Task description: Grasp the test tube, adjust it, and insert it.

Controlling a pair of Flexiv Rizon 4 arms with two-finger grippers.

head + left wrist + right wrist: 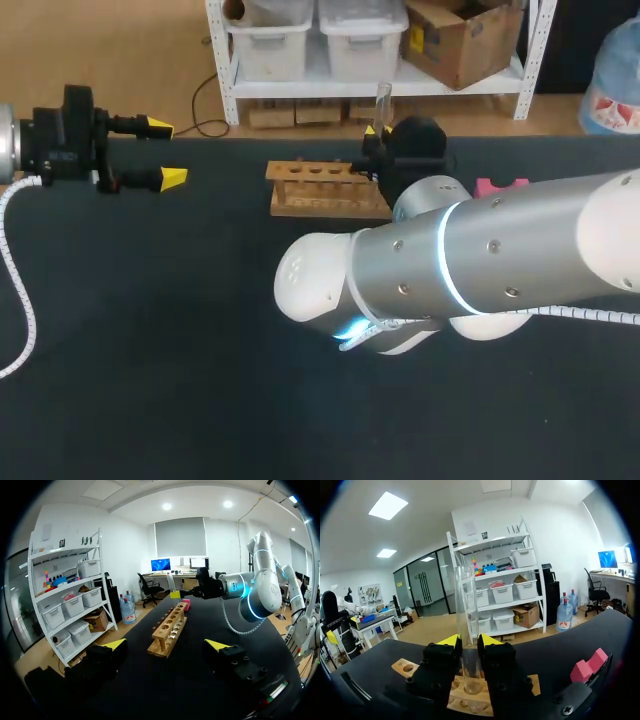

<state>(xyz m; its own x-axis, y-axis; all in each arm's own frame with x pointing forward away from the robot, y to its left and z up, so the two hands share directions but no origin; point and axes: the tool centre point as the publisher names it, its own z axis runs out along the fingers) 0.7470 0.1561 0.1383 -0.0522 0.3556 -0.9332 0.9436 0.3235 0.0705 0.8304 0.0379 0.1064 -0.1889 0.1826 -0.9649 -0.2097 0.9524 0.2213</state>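
A clear glass test tube (466, 610), a slim straight cylinder with an open rim and a rounded bottom, is held upright in the right jaws. It is pinched from two sides between their wedge-shaped yellow tips (451, 640). Its lower end is seen just over the top board of the wooden rack (540, 684); whether it has entered a hole cannot be told. In the head view the test tube (382, 100) is seen rising above the black jaw body at the right end of the rack (325, 188). The rack is made of pale, unpainted wood: two flat boards joined by short posts, the upper one drilled with a row of round holes.

The right arm (480, 270), a smooth silver and white cylinder with a glowing ring, is stretched across the desk (150, 350), which is covered in a dark matte surface. A pink block (500, 186) with a notched top lies on the desk just right of the rack.

The left jaws are spread wide and hold nothing; their yellow tips (172, 178) are kept well apart from the rack, at the desk's left side. From the left wrist the rack (170, 630) is seen lengthwise ahead of them.
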